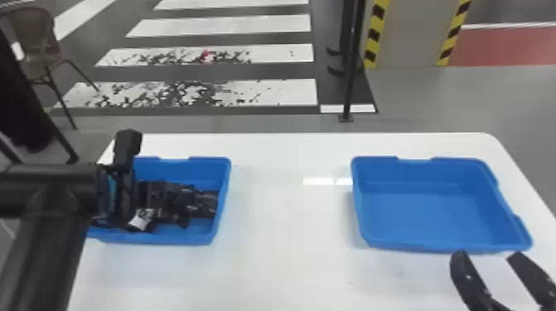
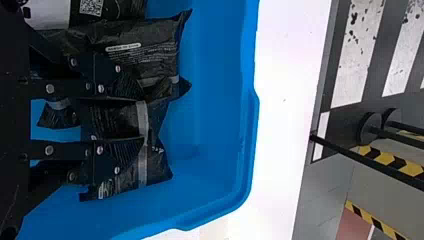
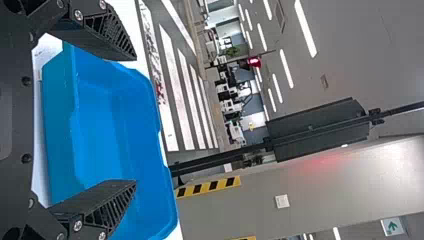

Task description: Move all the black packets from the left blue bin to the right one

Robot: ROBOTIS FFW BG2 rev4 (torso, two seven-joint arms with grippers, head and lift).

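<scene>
Inside the left blue bin (image 1: pixel 157 238), the left gripper (image 2: pixel 142 118) is at work on the pick-up step. Judged progress: start of the transfer, since the black packets (image 1: pixel 178 202) that can be seen lie heaped in this bin.

Claw state, left: fingers part-way together, at a narrow gap, with one black packet (image 2: pixel 120 120) between them. The packet fills the gap and appears pinched by both inner faces; how firmly it is gripped cannot be told. Part of the packet projects beyond the fingertips, towards the bin wall. Other packets lie against or just beside the fingers, one of them partly under the lower finger in the wrist view.

Claw state, right: the right gripper (image 1: pixel 487 254) has its fingers spread wide, with nothing between them. It is parked by the near rim of the right blue bin (image 1: pixel 438 246), which stands well apart from the left bin on the same white table (image 1: pixel 289 223).

Next move: confirm the grip, then lift straight up until the packet is above the rim. Carry it across the table and release it over the right bin.

Caution: the wrapping looks soft and slippery. A shallow grip may let the packet slide out, and a neighbouring packet may be dragged along during the lift.
</scene>
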